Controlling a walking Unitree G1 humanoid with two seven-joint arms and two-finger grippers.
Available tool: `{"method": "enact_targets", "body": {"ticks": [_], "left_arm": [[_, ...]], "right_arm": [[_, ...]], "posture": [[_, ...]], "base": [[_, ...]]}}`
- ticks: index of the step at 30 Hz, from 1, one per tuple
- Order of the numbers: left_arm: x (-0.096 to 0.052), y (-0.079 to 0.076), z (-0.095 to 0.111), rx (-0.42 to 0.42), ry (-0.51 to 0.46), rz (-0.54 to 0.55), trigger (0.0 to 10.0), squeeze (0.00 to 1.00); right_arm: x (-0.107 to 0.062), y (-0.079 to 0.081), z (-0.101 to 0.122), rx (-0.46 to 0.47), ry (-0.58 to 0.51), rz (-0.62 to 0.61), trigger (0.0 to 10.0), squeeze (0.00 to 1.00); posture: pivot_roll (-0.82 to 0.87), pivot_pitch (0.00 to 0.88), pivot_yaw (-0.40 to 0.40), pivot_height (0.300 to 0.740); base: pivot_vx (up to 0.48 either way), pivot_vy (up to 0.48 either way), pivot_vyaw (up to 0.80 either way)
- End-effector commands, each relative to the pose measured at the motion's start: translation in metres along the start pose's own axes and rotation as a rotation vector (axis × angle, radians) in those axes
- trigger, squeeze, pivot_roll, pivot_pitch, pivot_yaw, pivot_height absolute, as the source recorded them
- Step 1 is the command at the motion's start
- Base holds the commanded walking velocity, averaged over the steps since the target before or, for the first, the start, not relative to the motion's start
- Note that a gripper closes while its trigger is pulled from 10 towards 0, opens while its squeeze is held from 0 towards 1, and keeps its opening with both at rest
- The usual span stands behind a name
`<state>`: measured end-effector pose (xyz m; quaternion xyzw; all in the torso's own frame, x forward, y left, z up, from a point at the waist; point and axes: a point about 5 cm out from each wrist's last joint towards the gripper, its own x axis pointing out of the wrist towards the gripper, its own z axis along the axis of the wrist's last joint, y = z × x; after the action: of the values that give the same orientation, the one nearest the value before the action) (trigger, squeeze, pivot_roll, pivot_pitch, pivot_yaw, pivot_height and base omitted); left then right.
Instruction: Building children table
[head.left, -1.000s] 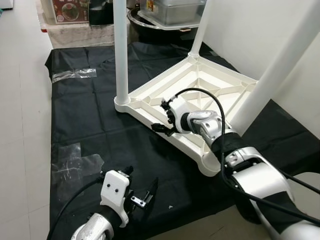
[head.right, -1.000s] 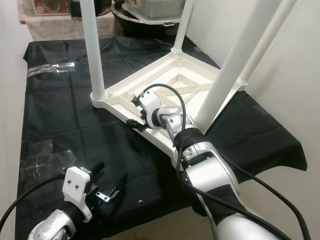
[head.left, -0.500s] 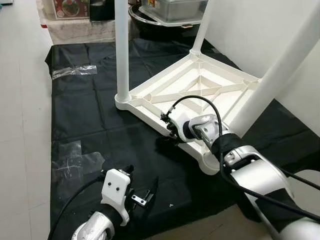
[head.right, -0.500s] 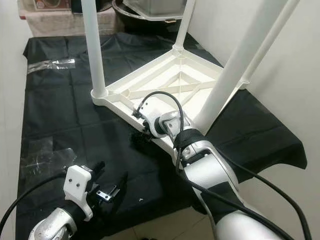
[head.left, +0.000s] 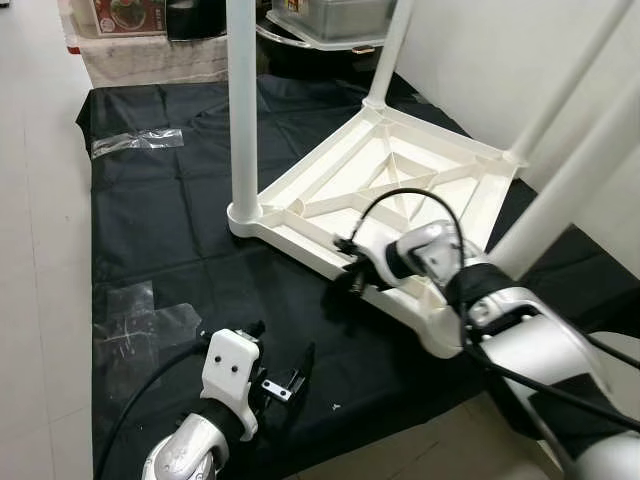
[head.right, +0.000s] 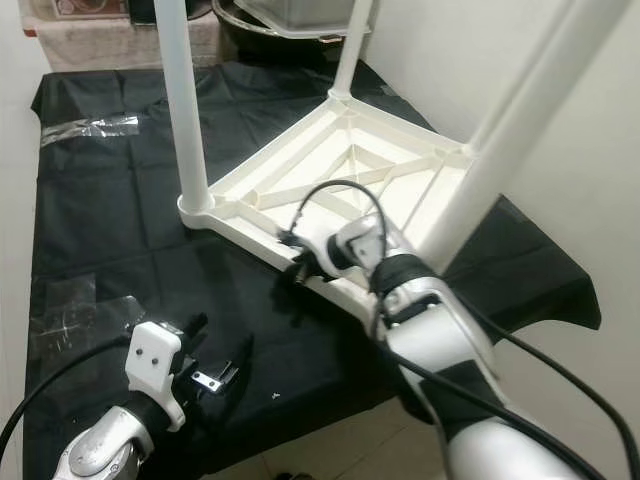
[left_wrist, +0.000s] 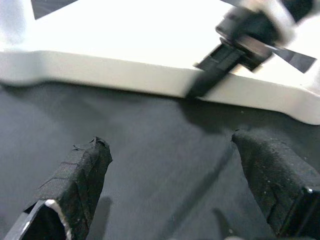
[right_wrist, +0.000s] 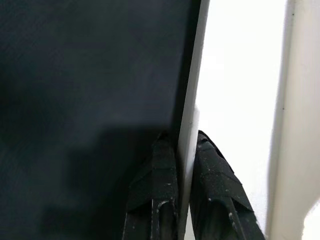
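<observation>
The white children's table (head.left: 400, 180) lies upside down on a black cloth (head.left: 170, 230), its ribbed underside facing up. Four white legs stand up from its corners: one at the left (head.left: 243, 110), one at the back (head.left: 390, 50), one at the far right, one at the near right (head.left: 575, 180). My right gripper (head.left: 350, 285) is shut on the table's near rim (right_wrist: 192, 75), one finger (right_wrist: 157, 200) on either side of the thin edge. My left gripper (head.left: 285, 375) hovers open over the cloth near its front edge, pointing at that rim, with nothing between its fingers (left_wrist: 80, 175).
Strips of clear tape (head.left: 135, 143) lie on the cloth at the back left and front left. Boxes (head.left: 130, 20) and a metal container (head.left: 330, 15) stand behind the cloth. A white wall (head.left: 480, 60) runs along the right, tiled floor (head.left: 35, 250) on the left.
My right gripper moved along the table's near rim, dropped a little and shut on it. The camera shifted slightly. My left gripper stayed where it was.
</observation>
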<state>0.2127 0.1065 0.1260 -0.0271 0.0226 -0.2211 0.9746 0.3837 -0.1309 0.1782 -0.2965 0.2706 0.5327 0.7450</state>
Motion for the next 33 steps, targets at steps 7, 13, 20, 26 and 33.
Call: {"method": "enact_targets", "body": {"ticks": [7,13,20,26,33], "left_arm": [[0.004,0.002,0.001,0.01,0.001,-0.007,10.0,0.0],[0.008,0.003,0.002,0.02,-0.005,-0.018,10.0,0.0],[0.009,-0.001,0.002,0.039,-0.003,-0.048,10.0,0.0],[0.011,0.001,0.0,0.043,0.003,-0.051,10.0,0.0],[0.012,0.001,-0.001,0.046,0.008,-0.053,10.0,0.0]], "right_arm": [[0.011,0.023,0.017,-0.262,-0.064,0.278,0.0,0.0],[0.007,0.03,0.008,-0.404,-0.034,0.342,0.0,0.0],[0.011,0.039,0.009,-0.497,-0.067,0.392,0.0,0.0],[0.017,0.048,0.034,-0.576,-0.2,0.399,0.0,0.0],[0.019,0.055,0.05,-0.647,-0.287,0.392,0.0,0.0]], "posture": [[0.08,0.12,-0.122,0.74],[0.08,0.109,-0.112,0.74],[0.08,0.094,-0.105,0.74],[0.09,0.08,-0.101,0.74],[0.08,0.069,-0.098,0.74]], "base": [[0.0,0.0,0.0],[0.0,0.0,0.0],[0.0,0.0,0.0],[0.0,0.0,0.0],[0.0,0.0,0.0]]}}
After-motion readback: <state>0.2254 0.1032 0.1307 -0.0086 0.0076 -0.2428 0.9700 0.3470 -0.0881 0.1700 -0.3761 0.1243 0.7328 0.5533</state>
